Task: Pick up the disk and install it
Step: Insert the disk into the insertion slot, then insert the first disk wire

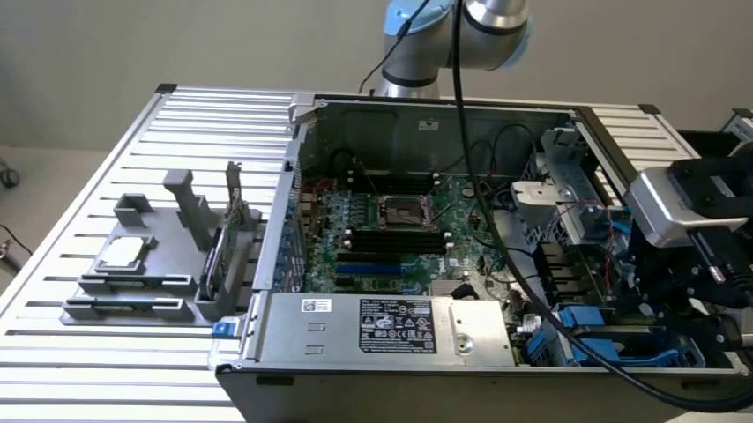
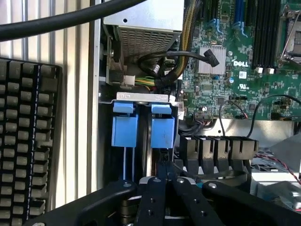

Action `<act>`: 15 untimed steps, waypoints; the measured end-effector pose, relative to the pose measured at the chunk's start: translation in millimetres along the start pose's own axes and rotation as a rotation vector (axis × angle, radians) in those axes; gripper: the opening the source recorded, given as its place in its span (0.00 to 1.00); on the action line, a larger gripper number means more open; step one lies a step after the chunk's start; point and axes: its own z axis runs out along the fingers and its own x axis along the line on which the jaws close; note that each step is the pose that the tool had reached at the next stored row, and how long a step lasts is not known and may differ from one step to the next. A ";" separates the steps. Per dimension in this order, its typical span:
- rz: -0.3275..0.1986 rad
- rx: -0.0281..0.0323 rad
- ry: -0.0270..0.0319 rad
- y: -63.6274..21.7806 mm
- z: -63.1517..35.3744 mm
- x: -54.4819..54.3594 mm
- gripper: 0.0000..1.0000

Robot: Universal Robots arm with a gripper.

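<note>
The gripper (image 2: 167, 169) is seen pinched together, nothing clamped, held right by two blue carriers (image 2: 162, 133).

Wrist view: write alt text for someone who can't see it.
The black gripper, shut, is close to two blue plastic carriers set side by side in an open computer's drive bay. Beyond them are a green circuit board and a silver power supply. A black keyboard lies outside the case.
</note>
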 end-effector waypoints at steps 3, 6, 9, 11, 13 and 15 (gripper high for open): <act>0.000 -0.0008 0.0003 -0.1 -10.7 -1.2 0.11; 0.000 -0.0009 -0.0001 -0.1 -14.9 -1.7 0.11; 0.000 -0.0009 -0.0002 -0.1 -15.0 -1.7 0.11; 0.000 -0.0009 -0.0001 -0.1 -15.0 -1.7 0.11; 0.000 -0.0009 -0.0001 -0.1 -15.1 -1.7 0.11; 0.000 -0.0009 -0.0001 -0.1 -15.1 -1.7 0.11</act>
